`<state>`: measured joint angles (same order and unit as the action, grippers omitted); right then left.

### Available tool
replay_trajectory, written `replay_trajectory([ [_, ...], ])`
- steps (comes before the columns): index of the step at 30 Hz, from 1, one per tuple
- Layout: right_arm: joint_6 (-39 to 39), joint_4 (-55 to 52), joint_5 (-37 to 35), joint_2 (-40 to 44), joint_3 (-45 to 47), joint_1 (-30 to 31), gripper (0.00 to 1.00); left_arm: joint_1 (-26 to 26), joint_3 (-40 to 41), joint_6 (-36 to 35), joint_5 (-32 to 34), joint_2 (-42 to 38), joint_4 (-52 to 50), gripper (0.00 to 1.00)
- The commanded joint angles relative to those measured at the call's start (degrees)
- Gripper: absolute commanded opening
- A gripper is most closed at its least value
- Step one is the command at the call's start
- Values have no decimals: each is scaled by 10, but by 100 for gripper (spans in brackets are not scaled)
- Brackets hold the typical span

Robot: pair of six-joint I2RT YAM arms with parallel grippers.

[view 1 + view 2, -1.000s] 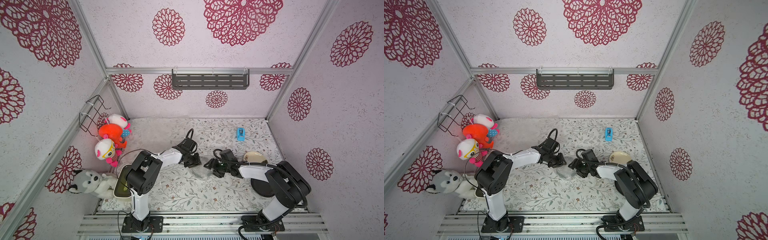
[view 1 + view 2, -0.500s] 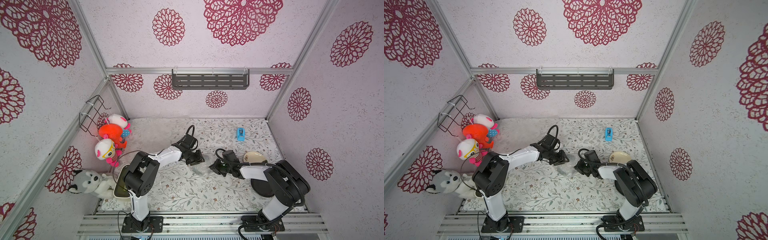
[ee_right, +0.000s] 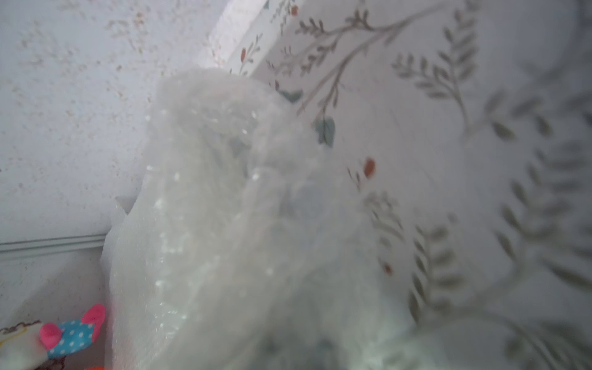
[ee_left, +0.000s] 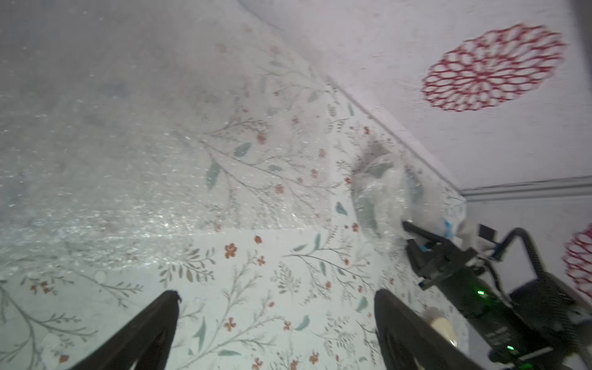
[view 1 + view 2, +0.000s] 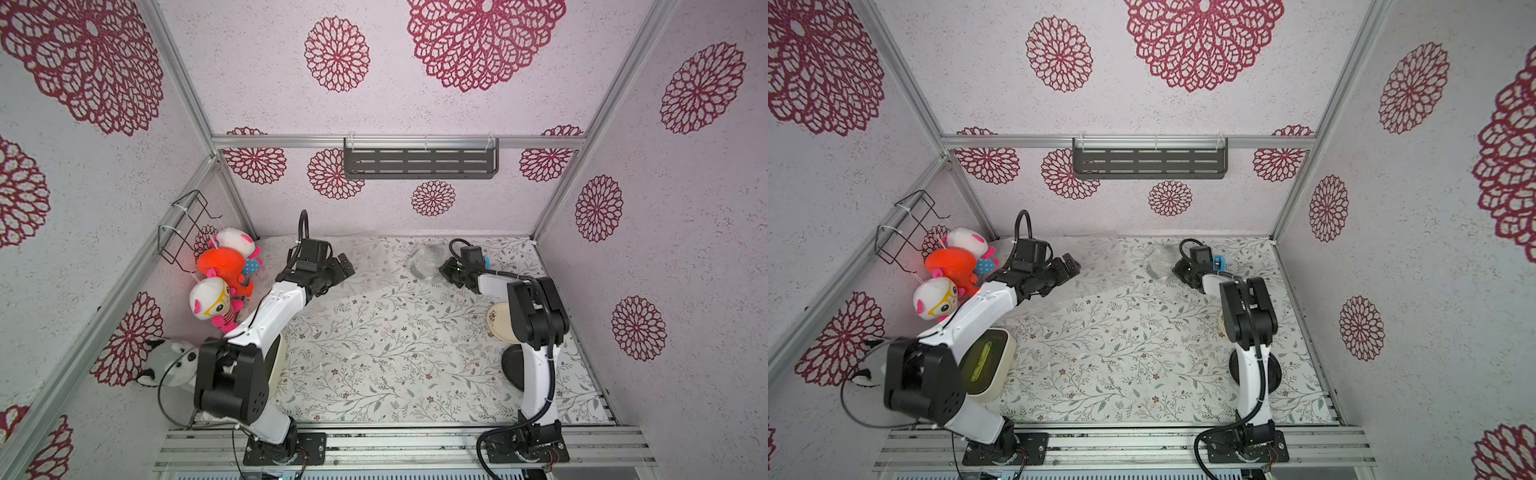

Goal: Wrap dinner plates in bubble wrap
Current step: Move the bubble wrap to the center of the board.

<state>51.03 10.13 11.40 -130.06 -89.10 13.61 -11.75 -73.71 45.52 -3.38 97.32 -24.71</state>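
Bubble wrap (image 5: pixel 424 262) is looking light, slippery — best taken at bunched edges. Right gripper (image 5: pixel 446 271) is pinching it just ahead; left gripper (image 4: pixel 275 296) is gaping empty.

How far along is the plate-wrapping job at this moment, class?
Done: one crinkled bundle, apparently a wrapped dark plate. In hand: the right gripper pinches that bundle near the back wall; the left gripper hangs open by a flat bubble wrap sheet. Left: the cream plate and black plate lie bare.

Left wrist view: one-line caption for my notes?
Open left tool over the floral table, flat bubble wrap sheet ahead, right tool gripping a bubble-wrapped bundle.
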Motion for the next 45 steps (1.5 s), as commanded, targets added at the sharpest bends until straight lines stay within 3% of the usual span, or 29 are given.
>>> replay_trajectory([
  [1, 8, -46, -48, -44, -97, 5, 26, 15, -82, -27, -8, 114, 6, 98],
  [2, 5, -57, -53, -53, -117, 5, 34, 18, -116, -25, -21, 156, -3, 98],
  [5, -32, -73, -66, -30, -119, 6, 98, 15, -222, -29, -82, 271, -7, 98],
  [6, -46, -75, -72, -6, -99, 6, 99, 10, -258, -33, -99, 300, -16, 98],
  [11, -138, -72, -98, 174, 71, 6, 99, -44, -382, -88, -80, 374, -77, 98],
  [15, -206, -100, -169, 331, 210, 3, 99, -73, -385, -77, -106, 423, -99, 98],
  [19, -240, -180, -189, 456, 286, -29, 99, -117, -284, -55, -130, 382, -66, 98],
  [24, -266, -299, -164, 533, 350, -129, 99, -203, -140, -11, -178, 277, 18, 98],
  [27, -255, -303, -154, 549, 401, -239, 99, -259, -140, 3, -217, 276, 7, 98],
  [31, -264, -259, -130, 523, 435, -345, 98, -313, -193, -27, -198, 267, -39, 98],
  [36, -315, -248, -126, 425, 412, -353, 91, -324, -264, -42, -209, 283, -77, 98],
  [39, -336, -226, -84, 386, 415, -353, 85, -323, -268, -55, -214, 260, -111, 98],
  [41, -344, -219, -63, 363, 414, -352, 78, -323, -244, -60, -178, 223, -105, 98],
  [45, -349, -199, -66, 334, 420, -350, 58, -300, -218, -33, -11, 217, -96, 98],
])
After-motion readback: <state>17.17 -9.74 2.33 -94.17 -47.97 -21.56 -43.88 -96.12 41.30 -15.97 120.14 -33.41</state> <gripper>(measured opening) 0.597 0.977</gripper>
